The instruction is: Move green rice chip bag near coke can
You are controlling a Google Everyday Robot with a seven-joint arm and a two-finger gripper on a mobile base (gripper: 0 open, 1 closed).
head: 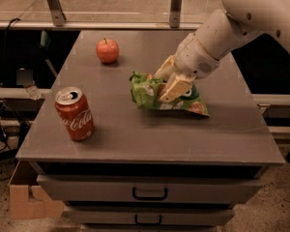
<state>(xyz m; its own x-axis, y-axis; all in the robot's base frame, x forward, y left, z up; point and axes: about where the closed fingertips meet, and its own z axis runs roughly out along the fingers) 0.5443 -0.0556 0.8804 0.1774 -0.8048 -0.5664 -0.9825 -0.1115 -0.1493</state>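
- Your gripper (163, 88) sits just right of the tabletop's centre, its tan fingers (176, 87) clamped on the green rice chip bag (146, 93), pinching the crumpled upper part of the pack.
- The white arm (241, 18) reaches in from 2 o'clock, its wrist angled down toward the middle of the grey tabletop (150, 134).
- The bag hangs wide and crinkled below the fingers, with its left end bunched and its right corner stretching out toward 4 o'clock. You cannot tell whether that lower edge touches the surface or only hovers just above its own shadow.
- The coke can (76, 114) stands upright near the table's left front edge, at about 8 o'clock from the bag and well apart from it, its white script facing the camera.
- A red apple (108, 50) rests toward the far left of the table, at about 11 o'clock from the bag and 1 o'clock from the can, touching neither.
- Below the tabletop, a drawer (150, 190) with a dark handle faces you, and a cardboard box (29, 202) sits on the floor at 7 o'clock.
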